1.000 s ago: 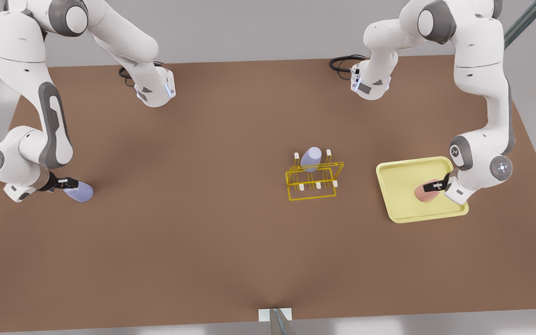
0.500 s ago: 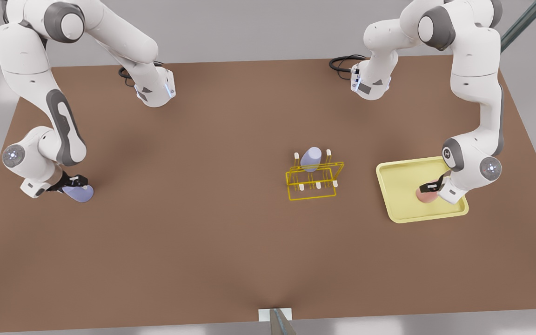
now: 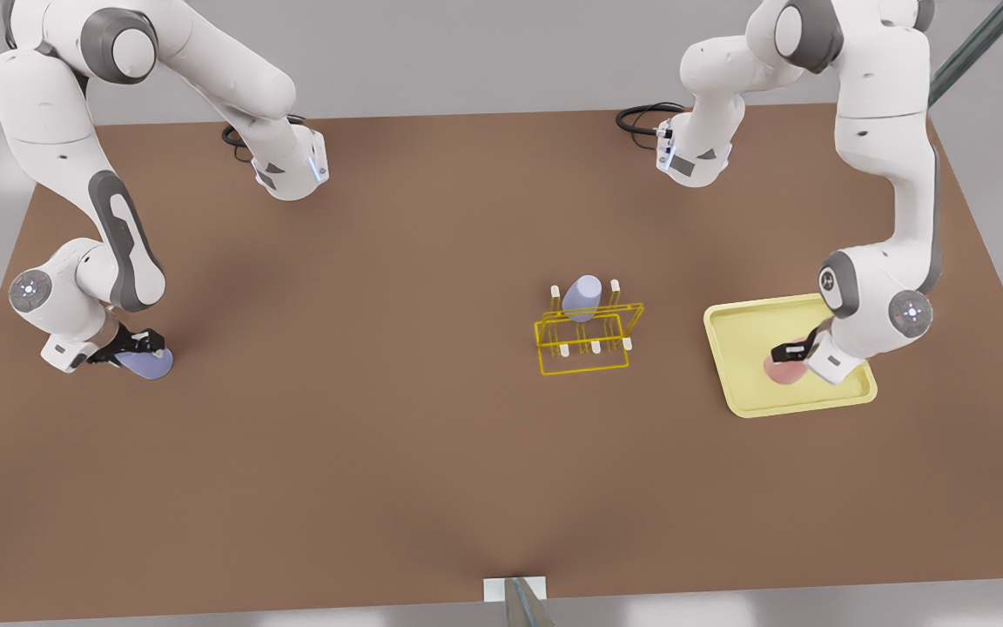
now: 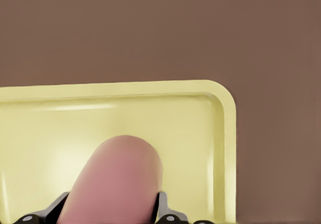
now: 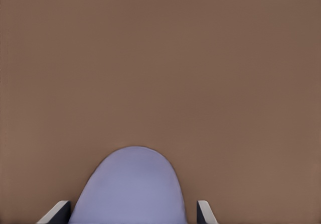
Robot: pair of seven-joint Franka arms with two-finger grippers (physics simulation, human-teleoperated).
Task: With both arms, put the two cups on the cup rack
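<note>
In the front view, the left gripper is over the pale-yellow tray at the front view's right, its black fingers set around the pink cup, which lies inside the tray near its middle. At the front view's left, the right gripper is low over the brown table, its fingers on either side of a lavender cup that sits directly on the tabletop. Between the two, right of the table's centre, stands the yellow cup rack with white-tipped pegs; a second lavender cup is already set on one of its back pegs, tilted, while the front pegs are bare. The rack stands apart from the tray, near its left edge. In the left wrist view, the pink cup lies between the two dark fingers, which press close against its sides, so the pincer holds it narrowly; the tray shows its raised rim and rounded corner beyond the cup, with bare table past it. In the right wrist view, the lavender cup fills the space between the fingertips, which stand a little off its sides; whether they grip it I cannot tell.
</note>
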